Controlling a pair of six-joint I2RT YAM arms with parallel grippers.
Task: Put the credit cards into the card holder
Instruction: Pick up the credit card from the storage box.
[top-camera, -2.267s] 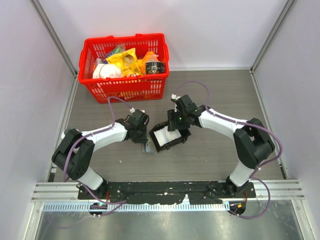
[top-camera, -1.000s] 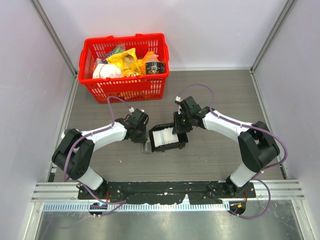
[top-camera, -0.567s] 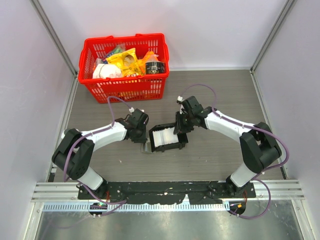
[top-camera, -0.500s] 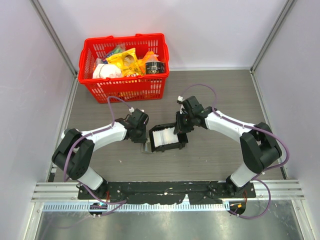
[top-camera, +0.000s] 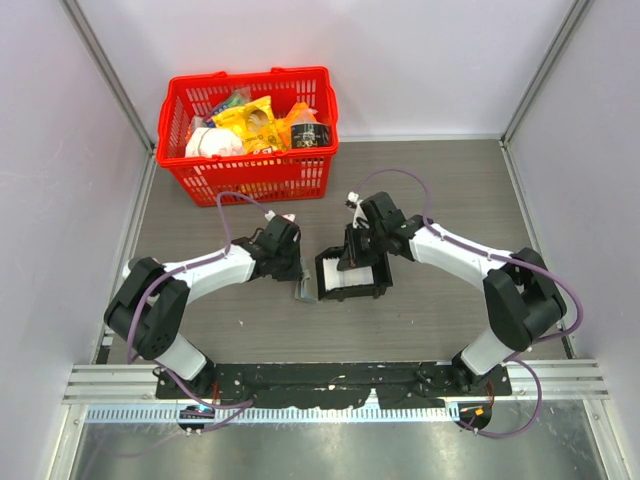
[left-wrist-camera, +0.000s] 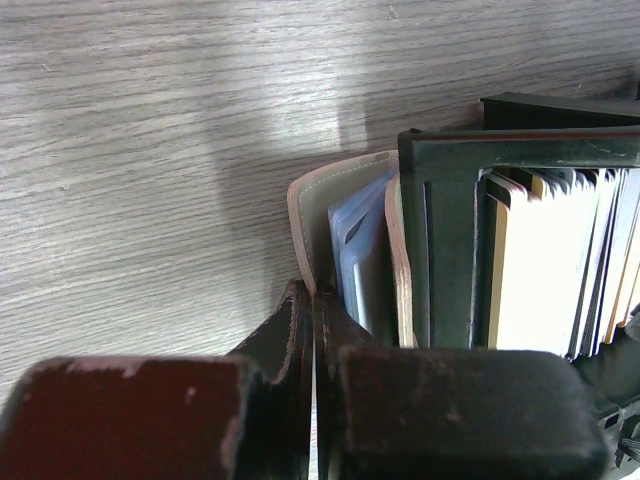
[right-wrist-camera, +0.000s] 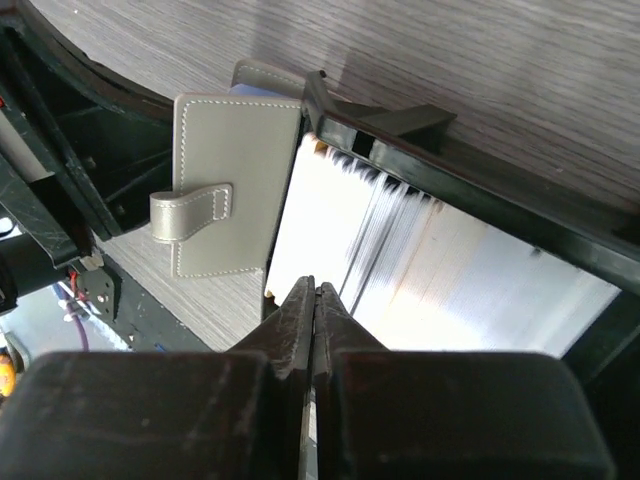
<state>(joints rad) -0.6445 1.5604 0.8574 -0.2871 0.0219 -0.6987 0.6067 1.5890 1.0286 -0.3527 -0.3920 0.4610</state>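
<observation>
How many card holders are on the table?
1. The card holder stands on edge beside the left side of the black tray, held in the jaws of the left gripper. Others may hide inside the red basket.

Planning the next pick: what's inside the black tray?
The black tray holds credit cards standing on edge, mostly white, some tan. Its floor is covered by them; the right fingers hide the nearest card edges.

"What's at the back there?"

"A red plastic basket (top-camera: 250, 180), sat on the grey wood-grain table (top-camera: 450, 190) near the far wall. It's full of shopping: a yellow packet (top-camera: 255, 122), something white (top-camera: 210, 143), a dark jar (top-camera: 312, 133)."

"And nearer us?"

"A black open tray (top-camera: 353, 295), mid-table, apart from the basket."
</observation>
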